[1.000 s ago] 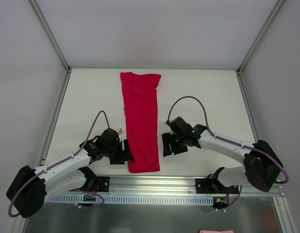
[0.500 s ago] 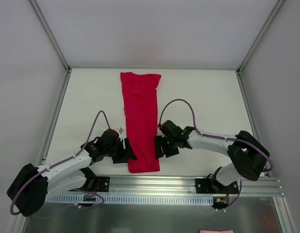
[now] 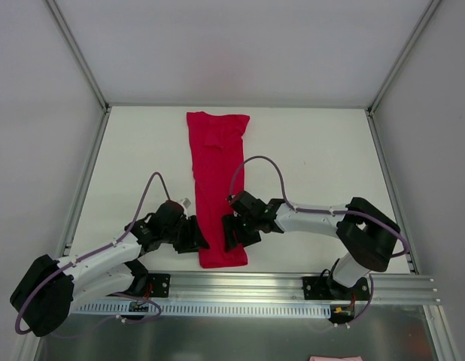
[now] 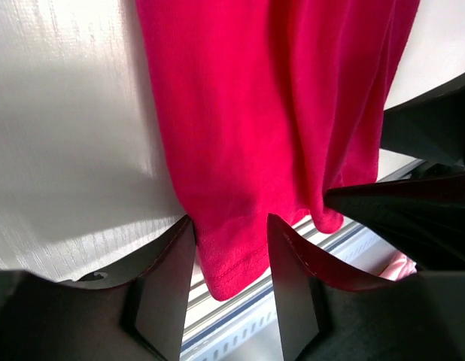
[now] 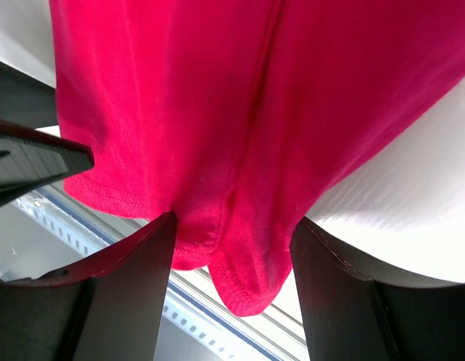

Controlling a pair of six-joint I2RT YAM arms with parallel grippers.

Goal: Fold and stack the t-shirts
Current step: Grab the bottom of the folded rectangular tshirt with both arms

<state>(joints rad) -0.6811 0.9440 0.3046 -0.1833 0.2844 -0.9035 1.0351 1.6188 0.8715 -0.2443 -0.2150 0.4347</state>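
Note:
One crimson t-shirt [image 3: 218, 184] lies on the white table, folded lengthwise into a long narrow strip running from the back to the near edge. My left gripper [image 3: 197, 235] is open at its near left corner; in the left wrist view the hem corner [image 4: 231, 259] sits between the parted fingers [image 4: 166, 282]. My right gripper [image 3: 231, 232] is open at the near right corner; in the right wrist view the doubled hem [image 5: 244, 274] hangs between the fingers [image 5: 135, 286]. No other t-shirt shows on the table.
A metal rail [image 3: 240, 284] runs along the near table edge just below the shirt's hem. White walls and frame posts [image 3: 80, 54] close in the back and sides. A bit of pink cloth [image 3: 334, 358] shows at the bottom edge, off the table.
My right gripper has moved left from beside the shirt onto its near right corner. My left gripper has edged slightly toward the near left corner. The shirt has not moved.

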